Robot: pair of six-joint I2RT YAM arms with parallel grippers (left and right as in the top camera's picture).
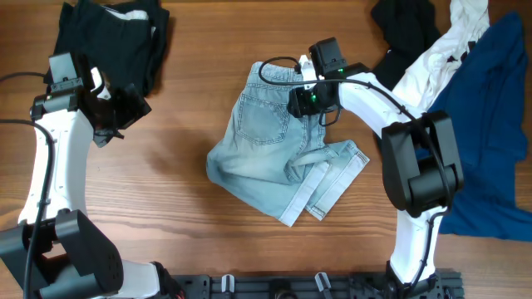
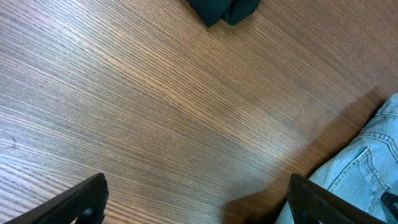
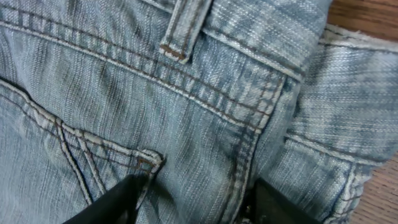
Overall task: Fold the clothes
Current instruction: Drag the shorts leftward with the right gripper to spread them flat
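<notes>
The pale-blue denim shorts [image 1: 266, 141] lie crumpled at the table's middle, back pocket up, waistband to the far side and one hemmed leg folded over at the near right. My right gripper [image 1: 320, 112] is down on their right side. In the right wrist view its dark fingers [image 3: 118, 199] stand apart on the denim [image 3: 186, 93], on either side of the side seam, with flat fabric between them and no bunch pinched. My left gripper [image 1: 133, 106] hovers open over bare wood to the left of the shorts [image 2: 367, 162], with nothing between its fingers [image 2: 81, 202].
A black garment pile [image 1: 112, 33] lies at the far left, just behind my left gripper. At the far right lie a black piece [image 1: 403, 25], a white piece [image 1: 440, 50] and a large deep-blue piece [image 1: 490, 124]. Bare wooden table [image 1: 166, 191] shows between the arms.
</notes>
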